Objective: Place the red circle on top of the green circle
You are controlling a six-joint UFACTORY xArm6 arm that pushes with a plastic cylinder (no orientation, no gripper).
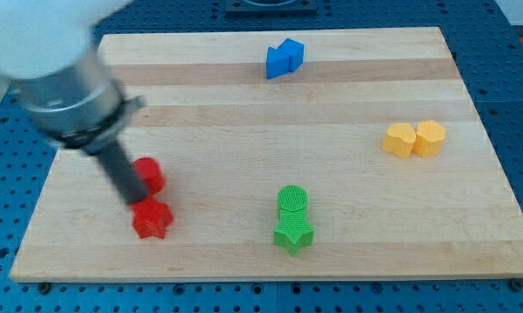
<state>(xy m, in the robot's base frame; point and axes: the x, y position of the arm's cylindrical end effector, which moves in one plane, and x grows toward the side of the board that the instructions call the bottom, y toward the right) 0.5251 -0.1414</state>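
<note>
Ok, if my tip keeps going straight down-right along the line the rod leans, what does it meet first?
Most likely the red star: my tip sits at its upper-left edge, just below the red circle. Whether they already touch is unclear because of blur. The green circle lies far off to the view's right.

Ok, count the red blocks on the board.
2. The red circle is at the view's lower left, partly behind the rod. The red star sits just below it, close by. My tip is at the star's upper left edge. None seem hidden.

A pale wooden board (331,113) lies on a blue perforated table (522,78), evenly lit.
</note>
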